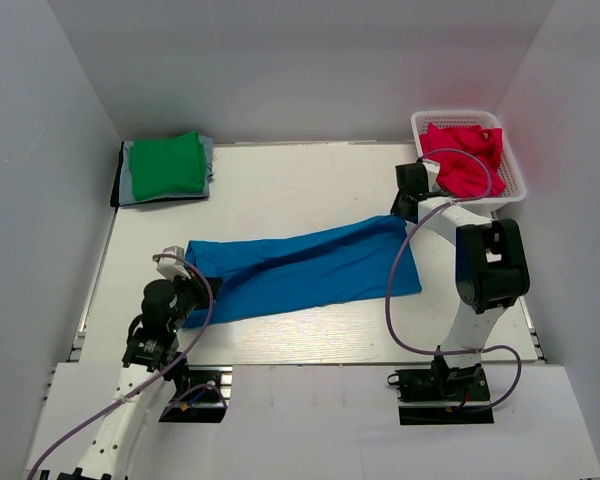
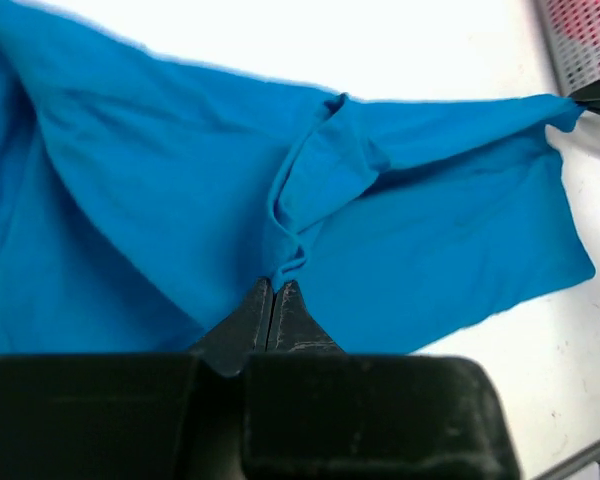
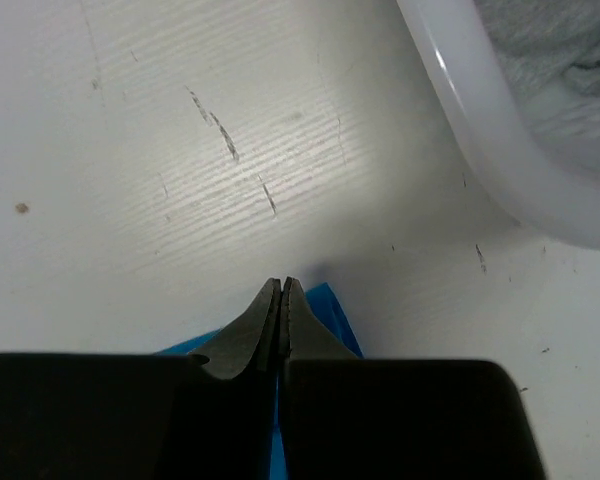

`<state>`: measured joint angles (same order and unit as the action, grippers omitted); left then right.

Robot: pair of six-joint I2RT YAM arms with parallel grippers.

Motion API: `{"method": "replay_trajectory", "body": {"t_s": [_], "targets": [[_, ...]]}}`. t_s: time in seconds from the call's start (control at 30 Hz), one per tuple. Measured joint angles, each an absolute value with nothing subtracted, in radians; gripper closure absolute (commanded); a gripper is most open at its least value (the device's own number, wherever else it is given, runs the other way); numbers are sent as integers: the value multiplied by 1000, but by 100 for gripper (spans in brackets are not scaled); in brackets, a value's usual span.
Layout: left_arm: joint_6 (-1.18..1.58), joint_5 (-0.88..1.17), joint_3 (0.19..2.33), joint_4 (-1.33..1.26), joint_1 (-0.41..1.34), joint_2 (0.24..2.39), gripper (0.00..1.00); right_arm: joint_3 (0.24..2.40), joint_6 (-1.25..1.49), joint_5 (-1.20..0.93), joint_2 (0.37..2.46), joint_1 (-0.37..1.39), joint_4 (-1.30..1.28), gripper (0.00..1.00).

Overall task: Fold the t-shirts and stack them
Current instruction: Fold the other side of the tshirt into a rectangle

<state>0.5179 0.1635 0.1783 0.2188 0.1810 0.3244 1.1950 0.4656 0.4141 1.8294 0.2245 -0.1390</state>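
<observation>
Between the left fingers [image 2: 248, 325] and the right fingers [image 3: 248, 335], a bright blue t-shirt [image 1: 310, 270] of soft cloth is drawn out in a long, creased band across the white, wood-grained desk [image 1: 300, 180].

The left fingers are pressed together, and a bunched fold at the shirt's near end is pinched at their tips. From that pinch the cloth fans out ahead of them towards the far corner.

The right fingers are also pressed together. They pinch that far corner of the blue t-shirt, and only a small tip of blue shows under and beside them in the right wrist view. The bare, scratched desk lies ahead of them.

Just beside the right fingers, ahead and to their right, stands a white mesh basket [image 1: 458, 114] of plastic. It holds crumpled crimson-pink t-shirts [image 1: 465, 155]. The fingers and the basket's wall are close, but they do not touch.

Well apart from the left fingers, at the desk's far left corner, a folded green t-shirt [image 1: 167, 165] lies on top of a flat stack of grey and dark t-shirts [image 1: 209, 160], whose edges show around it.
</observation>
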Motion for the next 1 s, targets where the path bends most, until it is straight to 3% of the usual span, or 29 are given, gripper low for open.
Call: {"method": "replay_trajectory", "body": {"t_s": [0.1, 0.2, 0.23, 0.27, 0.3, 0.33, 0.53, 0.67, 0.8, 1.0], "targets": [[562, 162, 174, 278, 181, 319, 99, 1158, 481, 402, 1824, 219, -148, 97], [616, 140, 171, 337, 181, 316, 45, 1111, 499, 392, 1811, 215, -157, 87], [640, 127, 171, 359, 181, 319, 21, 1093, 508, 393, 1803, 213, -165, 75], [669, 111, 171, 383, 181, 326, 0, 1077, 522, 394, 1791, 212, -177, 57], [699, 95, 171, 406, 181, 336, 0, 1063, 539, 400, 1774, 211, -191, 27], [731, 76, 171, 433, 181, 347, 0, 1045, 552, 416, 1752, 210, -201, 10], [772, 57, 234, 465, 181, 419, 0, 975, 563, 480, 1555, 201, -236, 10], [760, 46, 355, 393, 181, 498, 0, 975, 509, 409, 1477, 202, -204, 10], [730, 41, 459, 262, 181, 659, 0, 976, 426, 228, 1492, 231, -138, 10], [695, 134, 573, 106, 181, 1100, 0, 1051, 319, 86, 1652, 340, -125, 10]]}}
